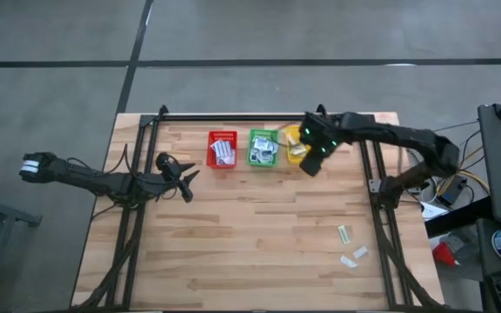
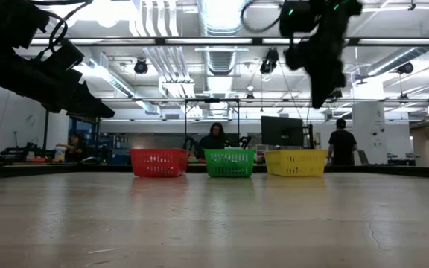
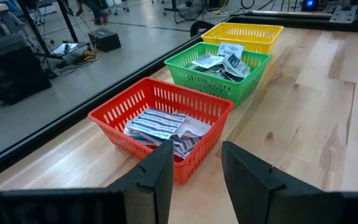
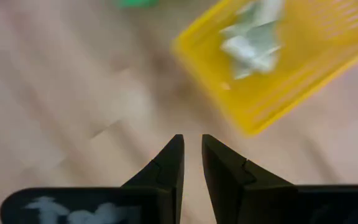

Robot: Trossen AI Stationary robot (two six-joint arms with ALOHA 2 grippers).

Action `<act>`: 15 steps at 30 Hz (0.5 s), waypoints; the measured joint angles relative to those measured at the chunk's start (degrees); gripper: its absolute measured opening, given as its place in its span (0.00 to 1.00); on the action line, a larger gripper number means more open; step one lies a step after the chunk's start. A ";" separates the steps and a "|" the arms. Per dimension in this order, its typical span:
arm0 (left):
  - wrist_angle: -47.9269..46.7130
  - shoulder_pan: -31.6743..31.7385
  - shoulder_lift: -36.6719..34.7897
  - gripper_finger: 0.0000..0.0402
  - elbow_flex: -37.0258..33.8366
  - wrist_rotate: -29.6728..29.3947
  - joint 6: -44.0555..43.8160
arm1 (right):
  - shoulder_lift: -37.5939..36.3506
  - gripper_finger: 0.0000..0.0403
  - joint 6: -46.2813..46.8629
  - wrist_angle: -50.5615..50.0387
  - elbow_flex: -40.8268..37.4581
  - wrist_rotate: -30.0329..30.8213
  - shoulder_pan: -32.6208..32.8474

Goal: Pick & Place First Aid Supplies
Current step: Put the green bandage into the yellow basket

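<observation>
Right gripper (image 4: pixel 192 144) empty beside yellow basket (image 4: pixel 229 99), pale strips (image 4: pixel 253 43) inside.

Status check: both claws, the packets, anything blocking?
Right claw empty, near yellow basket. Left claw open, parked short of red basket. Three packets loose on table, near right. Nothing blocking.

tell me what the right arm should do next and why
Probably swing the right gripper away from the yellow basket toward the loose packets near the table's right front corner. Its fingers are close together with nothing between them, pale strips already lie in the basket, and three packets remain out on the wood. The left gripper waits near the red basket.
</observation>
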 joint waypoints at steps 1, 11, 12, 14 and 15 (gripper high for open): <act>0.00 0.01 0.00 0.33 0.00 0.00 0.00 | -1.96 0.12 1.38 -0.50 -0.92 -1.11 1.73; 0.00 -0.01 0.00 0.33 -0.01 0.02 0.00 | -17.62 0.02 21.09 -1.38 -13.97 -6.23 22.06; 0.00 0.01 -0.01 0.33 0.00 0.03 0.00 | -18.72 0.02 23.70 -1.42 -15.17 -7.05 24.34; -0.01 0.01 0.00 0.33 -0.01 0.07 0.00 | -20.60 0.02 29.46 -1.42 -17.22 -8.37 28.72; 0.00 0.01 0.00 0.33 0.00 0.07 0.00 | -21.36 0.02 33.04 -1.35 -18.16 -8.84 30.83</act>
